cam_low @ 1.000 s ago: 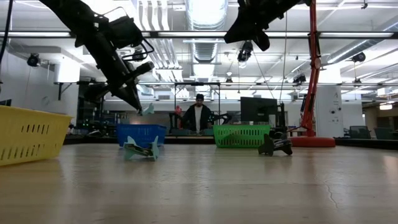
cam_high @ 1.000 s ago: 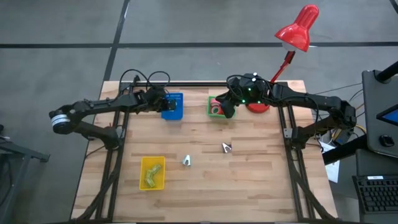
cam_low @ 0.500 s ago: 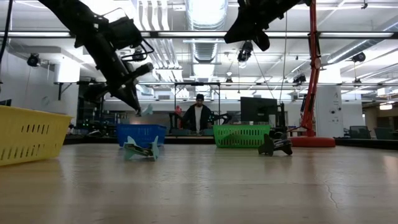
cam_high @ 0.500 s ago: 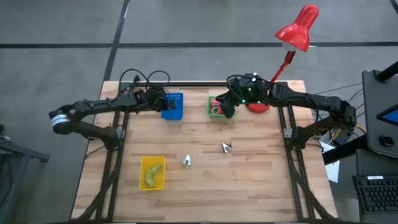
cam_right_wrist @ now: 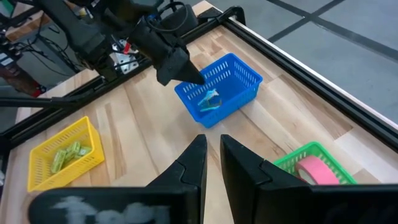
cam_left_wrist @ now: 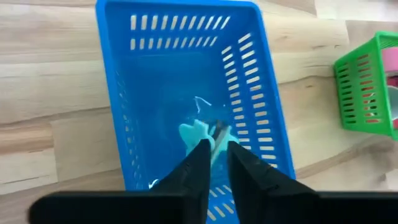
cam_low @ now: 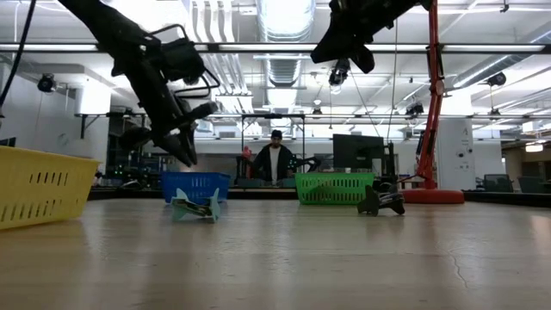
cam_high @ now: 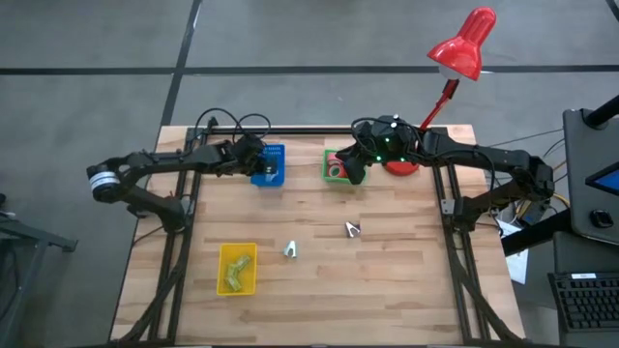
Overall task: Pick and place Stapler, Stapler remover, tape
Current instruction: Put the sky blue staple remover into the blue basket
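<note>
My left gripper (cam_left_wrist: 219, 155) hangs open by a narrow gap over the blue bin (cam_high: 268, 164), touching nothing. A pale teal staple remover (cam_left_wrist: 200, 132) lies on that bin's floor under the fingers; the right wrist view shows it too (cam_right_wrist: 210, 99). My right gripper (cam_right_wrist: 213, 149) is narrowly open and empty, held high beside the green bin (cam_high: 337, 166). A pink-red tape roll (cam_right_wrist: 314, 168) lies in the green bin. Two more staple removers rest on the table, one pale teal (cam_high: 290, 249) and one dark (cam_high: 352, 229). The yellow bin (cam_high: 237, 268) holds green staplers.
A red desk lamp (cam_high: 464, 43) stands with its base (cam_high: 399, 164) at the far edge, right of the green bin. In the low view a person (cam_low: 275, 162) stands in the room beyond the table. Bare wood lies across most of the near half of the table.
My left gripper has let go of the pale teal staple remover it held at its fingertips. The remover now lies in the blue bin. The left arm has lowered a little, over the bin.
</note>
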{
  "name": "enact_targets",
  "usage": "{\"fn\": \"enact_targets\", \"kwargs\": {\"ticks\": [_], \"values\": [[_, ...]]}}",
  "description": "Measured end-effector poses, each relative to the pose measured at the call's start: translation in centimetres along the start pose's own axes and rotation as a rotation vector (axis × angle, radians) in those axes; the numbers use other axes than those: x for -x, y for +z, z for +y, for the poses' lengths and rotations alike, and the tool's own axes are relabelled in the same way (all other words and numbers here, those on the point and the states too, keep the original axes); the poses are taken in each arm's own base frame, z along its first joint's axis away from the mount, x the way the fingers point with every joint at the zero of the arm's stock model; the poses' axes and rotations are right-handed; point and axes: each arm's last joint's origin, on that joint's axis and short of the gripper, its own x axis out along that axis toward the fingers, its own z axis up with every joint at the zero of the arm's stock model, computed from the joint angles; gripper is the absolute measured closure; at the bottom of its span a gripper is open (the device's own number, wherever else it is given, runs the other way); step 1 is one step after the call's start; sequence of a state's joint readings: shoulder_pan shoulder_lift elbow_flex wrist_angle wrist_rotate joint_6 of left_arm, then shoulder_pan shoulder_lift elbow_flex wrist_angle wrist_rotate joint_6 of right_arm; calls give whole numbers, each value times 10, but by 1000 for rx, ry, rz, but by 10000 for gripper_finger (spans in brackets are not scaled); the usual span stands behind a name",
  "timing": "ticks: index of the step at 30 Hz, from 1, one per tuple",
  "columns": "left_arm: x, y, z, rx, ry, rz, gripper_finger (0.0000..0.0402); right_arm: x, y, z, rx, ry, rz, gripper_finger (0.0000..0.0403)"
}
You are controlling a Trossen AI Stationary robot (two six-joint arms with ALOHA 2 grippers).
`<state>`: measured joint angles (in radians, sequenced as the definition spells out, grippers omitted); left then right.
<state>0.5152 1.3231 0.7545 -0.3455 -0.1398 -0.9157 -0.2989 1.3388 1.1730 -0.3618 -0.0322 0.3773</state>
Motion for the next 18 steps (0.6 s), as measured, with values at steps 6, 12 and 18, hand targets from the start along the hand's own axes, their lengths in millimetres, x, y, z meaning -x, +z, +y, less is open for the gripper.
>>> {"fn": "enact_targets", "kwargs": {"ticks": [6, 12, 18], "values": [[13, 5, -13, 10, -148, 82, 287, 0, 0, 0, 1, 1, 1, 360], [42, -8, -52, -257, -418, 183, 246, 0, 0, 0, 7, 1, -1, 360], [59, -37, -70, -197, -433, 370, 191, 0, 0, 0, 10, 1, 1, 360]]}}
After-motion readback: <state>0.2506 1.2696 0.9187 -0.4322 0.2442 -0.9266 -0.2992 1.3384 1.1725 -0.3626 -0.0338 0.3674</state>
